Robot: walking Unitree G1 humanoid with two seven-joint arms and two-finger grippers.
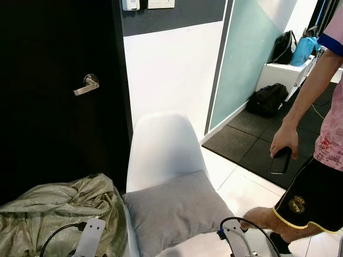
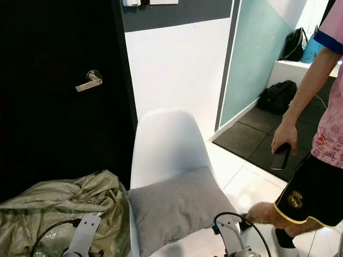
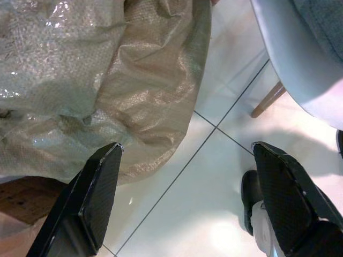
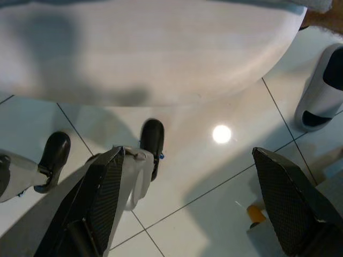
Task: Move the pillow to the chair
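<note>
left eye view: a white moulded chair (image 1: 161, 147) stands before a white wall panel, beside a dark door with a silver lever handle (image 1: 87, 85).
pillow: the grey pillow (image 1: 174, 209) lies flat on the chair's seat, its far edge against the base of the backrest, one corner hanging past the seat's right edge.
sack: a crumpled, shiny olive woven sack (image 1: 59, 211) sits on the floor just left of the chair, a strip of floor between them.
left end effector: the left end effector (image 3: 187, 201) hangs low over the white tiled floor (image 3: 177, 214), its two black fingers spread wide, holding nothing; the sack lies beyond one finger, the chair's seat edge and a wooden leg beyond the other.
right end effector: the right end effector (image 4: 185, 201) points down at the tiles in front of the chair's white seat, fingers spread wide and empty.
person: a person stands at the right in a pink shirt and black shorts, one hand (image 1: 284, 140) holding a dark phone (image 1: 280, 160).
background: a black bag rests on dark floor mats.
</note>
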